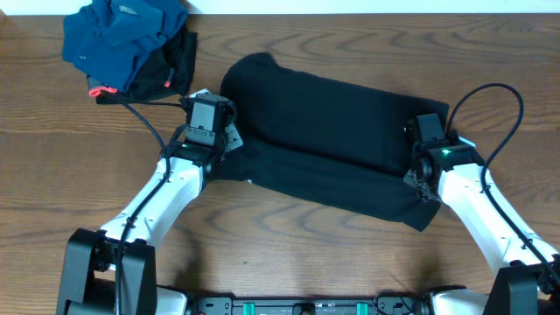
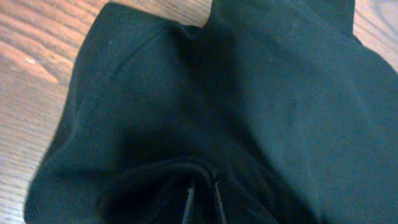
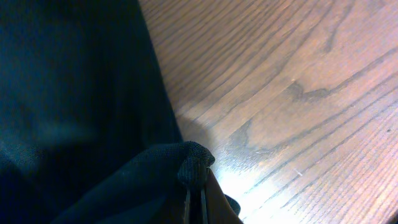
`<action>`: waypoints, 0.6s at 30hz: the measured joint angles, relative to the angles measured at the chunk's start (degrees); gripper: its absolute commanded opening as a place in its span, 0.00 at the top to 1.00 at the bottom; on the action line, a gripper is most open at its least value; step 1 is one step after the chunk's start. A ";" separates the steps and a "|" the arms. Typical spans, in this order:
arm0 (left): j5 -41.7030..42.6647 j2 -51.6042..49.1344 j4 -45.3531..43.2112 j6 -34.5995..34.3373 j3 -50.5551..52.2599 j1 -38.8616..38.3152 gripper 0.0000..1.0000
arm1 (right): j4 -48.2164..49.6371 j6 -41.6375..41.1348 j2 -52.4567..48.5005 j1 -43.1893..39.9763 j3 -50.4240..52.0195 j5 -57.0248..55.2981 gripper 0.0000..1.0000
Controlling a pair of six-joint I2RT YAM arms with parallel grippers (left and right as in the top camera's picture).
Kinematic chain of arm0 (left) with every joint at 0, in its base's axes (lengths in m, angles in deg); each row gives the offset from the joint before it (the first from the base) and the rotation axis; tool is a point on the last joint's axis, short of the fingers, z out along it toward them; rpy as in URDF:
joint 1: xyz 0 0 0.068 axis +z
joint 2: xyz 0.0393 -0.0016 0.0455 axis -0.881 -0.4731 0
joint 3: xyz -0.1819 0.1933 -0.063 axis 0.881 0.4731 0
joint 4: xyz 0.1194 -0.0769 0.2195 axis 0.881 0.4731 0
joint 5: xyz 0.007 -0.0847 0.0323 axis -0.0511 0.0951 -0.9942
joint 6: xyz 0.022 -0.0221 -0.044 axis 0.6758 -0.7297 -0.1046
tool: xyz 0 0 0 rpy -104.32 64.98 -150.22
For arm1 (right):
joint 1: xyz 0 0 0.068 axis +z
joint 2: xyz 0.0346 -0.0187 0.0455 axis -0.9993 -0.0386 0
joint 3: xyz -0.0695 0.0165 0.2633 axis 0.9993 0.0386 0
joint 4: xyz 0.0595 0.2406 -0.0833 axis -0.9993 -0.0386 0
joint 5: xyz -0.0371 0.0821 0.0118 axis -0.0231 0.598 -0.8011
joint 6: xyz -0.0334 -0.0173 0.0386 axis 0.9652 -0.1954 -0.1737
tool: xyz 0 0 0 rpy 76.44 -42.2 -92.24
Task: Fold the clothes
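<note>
The clothes (image 1: 332,131) are one large plain black garment, lying folded lengthwise across the middle of the wooden table. My left gripper (image 1: 219,131) stands at its left end. In the left wrist view the black cloth (image 2: 249,93) fills most of the frame, and the left gripper (image 2: 203,183) has its fingers close together with a fold bunched at their tips. My right gripper (image 1: 422,153) stands at the garment's right end. In the right wrist view the right gripper (image 3: 194,186) is shut on a small nub of the cloth (image 3: 74,93), just above the bare wood.
A dark blue garment (image 1: 122,39) lies crumpled at the back left, partly over a small black piece with red-pink tags (image 1: 171,70). Bare table (image 1: 289,254) runs along the front between the two arms. A black cable (image 1: 490,96) loops above the right arm.
</note>
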 measured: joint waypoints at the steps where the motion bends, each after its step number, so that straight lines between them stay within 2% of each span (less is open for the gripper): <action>1: -0.13 -0.07 0.00 0.37 0.00 0.00 0.77 | 0.00 0.00 0.00 0.00 0.00 -0.35 0.98; 3: -0.35 -0.46 0.00 1.31 0.00 0.00 0.71 | 0.02 0.00 0.00 0.00 0.04 -1.18 0.99; 5: -0.44 -1.05 0.00 2.62 0.00 0.00 0.59 | 0.15 -0.24 0.00 0.00 0.07 -2.45 0.86; 6: -0.70 -1.44 0.00 3.54 0.00 0.00 0.54 | 0.33 -0.46 0.00 0.00 0.07 -3.06 0.76; 7: -1.05 -1.79 0.04 4.26 0.00 0.00 0.45 | 0.68 -0.48 0.00 -0.02 0.09 -3.58 0.65; 11: -3.08 -2.45 0.44 7.28 0.00 0.00 0.14 | 1.60 0.20 0.00 -0.76 0.11 -5.35 0.11; 12: -3.61 -2.45 0.44 7.78 0.00 0.00 0.08 | 1.79 0.50 0.00 -0.90 0.11 -5.68 0.02; 14: -4.42 -2.43 0.44 8.70 0.00 0.00 0.01 | 1.68 1.84 0.00 -1.57 0.09 -6.51 0.01; 18: -6.21 -1.81 0.79 10.21 0.00 0.00 0.02 | -0.85 3.98 0.00 -2.40 -0.33 -7.98 0.01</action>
